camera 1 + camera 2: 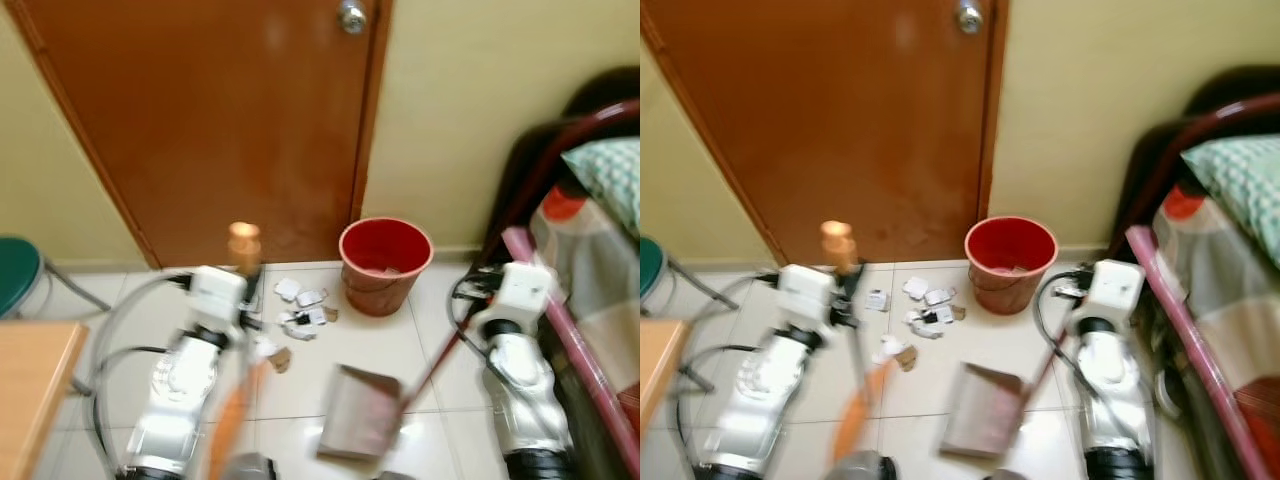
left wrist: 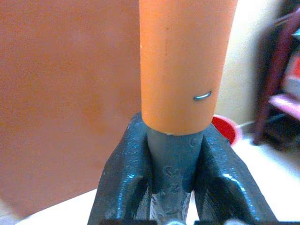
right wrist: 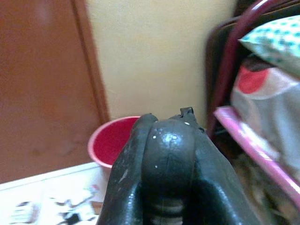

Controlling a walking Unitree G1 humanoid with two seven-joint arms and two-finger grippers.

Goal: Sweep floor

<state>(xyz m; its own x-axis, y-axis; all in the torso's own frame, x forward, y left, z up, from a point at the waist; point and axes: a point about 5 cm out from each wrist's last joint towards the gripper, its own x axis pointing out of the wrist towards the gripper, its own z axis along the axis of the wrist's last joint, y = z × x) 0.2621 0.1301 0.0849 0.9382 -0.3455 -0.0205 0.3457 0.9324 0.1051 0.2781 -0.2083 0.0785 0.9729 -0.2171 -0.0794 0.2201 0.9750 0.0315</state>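
Left end effector (image 2: pixel 171 173) clamped on orange broom handle (image 2: pixel 185 61); right end effector (image 3: pixel 168 159) closed around dustpan handle (image 1: pixel 432 366). Paper scraps (image 1: pixel 303 308) left of red bin (image 1: pixel 385 264).

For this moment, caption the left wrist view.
Left hand clamped on the orange broom handle, brown door behind, red bin beyond.

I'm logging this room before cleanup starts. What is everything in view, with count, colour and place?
Door: one, brown, straight ahead.
Bin: one, red, on the floor by the door frame.
Scraps: several, white and brown, on the tiles left of the bin.
Dustpan: one, grey, on the floor, long dark handle.
Broom: one, orange handle.
Bed: one, pink frame, at right.
Stool: one, green, at left.
Left tool: black, shut on broom.
Right tool: black, shut on something dark.
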